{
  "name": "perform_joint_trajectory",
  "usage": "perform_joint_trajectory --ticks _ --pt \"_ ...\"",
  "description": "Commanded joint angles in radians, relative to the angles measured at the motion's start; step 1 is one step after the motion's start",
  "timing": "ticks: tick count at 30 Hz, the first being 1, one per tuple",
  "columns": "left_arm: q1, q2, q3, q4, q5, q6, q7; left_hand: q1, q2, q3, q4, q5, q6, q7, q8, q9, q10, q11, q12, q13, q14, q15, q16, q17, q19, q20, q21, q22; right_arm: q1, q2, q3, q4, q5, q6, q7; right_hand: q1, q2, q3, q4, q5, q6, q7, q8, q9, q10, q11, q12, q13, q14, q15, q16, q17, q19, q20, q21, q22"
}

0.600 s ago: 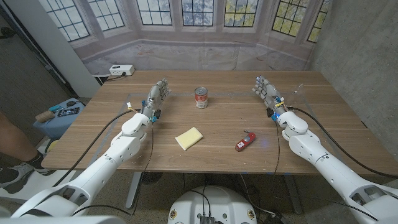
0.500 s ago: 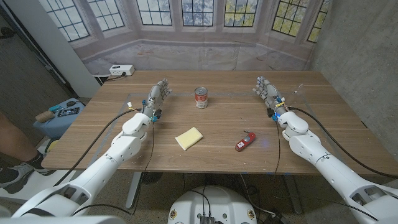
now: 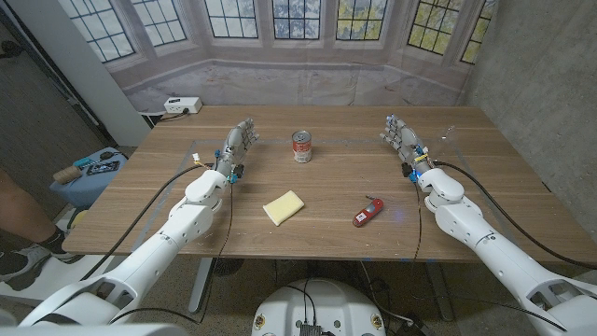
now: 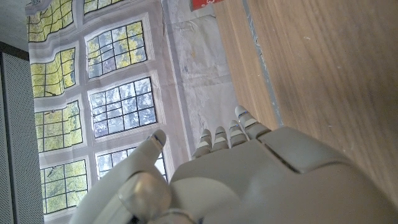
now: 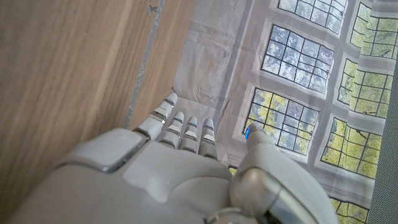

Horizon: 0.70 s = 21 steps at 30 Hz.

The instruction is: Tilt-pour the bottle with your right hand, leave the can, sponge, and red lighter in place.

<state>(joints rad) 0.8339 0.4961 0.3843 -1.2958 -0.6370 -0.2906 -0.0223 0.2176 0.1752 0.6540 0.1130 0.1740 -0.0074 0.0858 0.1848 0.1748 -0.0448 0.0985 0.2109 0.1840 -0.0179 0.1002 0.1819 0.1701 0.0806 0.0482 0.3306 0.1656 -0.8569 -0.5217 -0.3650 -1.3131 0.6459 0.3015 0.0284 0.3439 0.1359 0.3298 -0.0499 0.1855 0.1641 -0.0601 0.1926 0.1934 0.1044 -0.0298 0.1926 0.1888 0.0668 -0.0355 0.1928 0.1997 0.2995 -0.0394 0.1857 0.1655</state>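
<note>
On the table: one can, one sponge, one red lighter — left hand and right hand empty, fingers extended; a faint clear object — possibly the bottle — stands near the right hand.

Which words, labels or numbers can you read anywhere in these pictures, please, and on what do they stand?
None can be read.
can: a red and white label, print too small to read.
lighter: no legible marking.
sponge: plain, no text.
White box at the table's far left corner: no legible marking.
</note>
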Motion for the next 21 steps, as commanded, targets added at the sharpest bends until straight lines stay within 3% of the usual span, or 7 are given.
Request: perform_joint_trajectory --ticks 1,21 --pt "0.018 0.015 -0.002 -0.025 -0.001 0.011 0.002 0.01 -0.002 0.007 -0.002 0.004 0.005 0.008 0.003 0.002 0.0 0.005 0.004 0.005 -0.001 0.011 0.002 0.001 0.008 0.002 -0.003 0.005 -0.038 -0.022 0.002 -0.072 -0.019 -0.005 -0.032 0.009 -0.008 0.0 -0.011 -0.001 0.006 0.012 0.008 0.001 0.018 -0.012 0.01 0.005 0.015 -0.028 0.009 0.0 0.01 -0.035 0.005 0.003" --pt "0.04 0.045 -0.01 -0.05 -0.005 0.009 -0.017 0.017 -0.007 0.014 -0.015 0.002 0.002 0.006 0.0 0.002 -0.005 0.005 -0.001 0.006 -0.006 0.012 -0.002 0.0 0.009 0.004 -0.014 0.005 -0.13 -0.059 0.005 -0.214 -0.067 -0.008 -0.105 0.019 -0.028 -0.006 -0.033 -0.003 0.011 0.026 0.009 0.001 0.023 -0.002 0.009 0.005 0.017 -0.026 0.008 -0.005 0.017 -0.034 0.007 0.003"
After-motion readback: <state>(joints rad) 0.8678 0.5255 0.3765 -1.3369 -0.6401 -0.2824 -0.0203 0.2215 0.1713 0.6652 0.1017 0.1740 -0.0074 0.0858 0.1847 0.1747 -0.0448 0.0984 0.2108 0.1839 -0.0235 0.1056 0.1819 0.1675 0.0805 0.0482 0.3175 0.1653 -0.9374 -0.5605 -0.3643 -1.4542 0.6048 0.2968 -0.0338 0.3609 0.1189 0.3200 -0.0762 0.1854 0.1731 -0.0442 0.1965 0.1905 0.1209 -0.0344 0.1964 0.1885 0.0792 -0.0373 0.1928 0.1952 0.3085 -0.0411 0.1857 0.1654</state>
